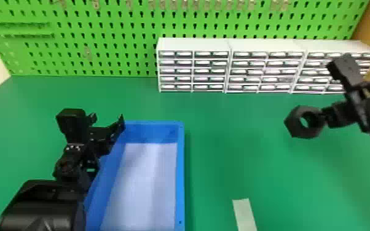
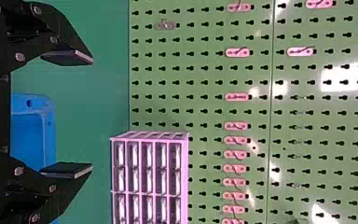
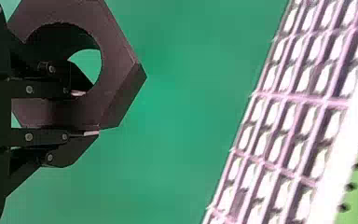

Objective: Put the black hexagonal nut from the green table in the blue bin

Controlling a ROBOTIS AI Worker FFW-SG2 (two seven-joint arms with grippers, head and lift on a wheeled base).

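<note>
The thick black hexagonal nut [image 1: 293,124] was in the right gripper [image 3: 87,113], held above the green table [image 1: 239,156] on the right side of the scene, well apart from the rectangular blue plastic bin [image 1: 180,172]. The bin lay to the nut's left and reached nearer, so the coming carry probably called for a leftward move, then in over the rim. The left gripper [image 2: 91,115], fingers spread and holding nothing, was at the bin's left side, much nearer to it, but the right one had the nut.

The head view set nut and bin against each other, the nut's hole facing the camera. The right wrist view gave the grip itself: one finger inside the hole, the other against the outer wall, pinching one side of the ring, so the free side might catch the rim if carried low.
</note>
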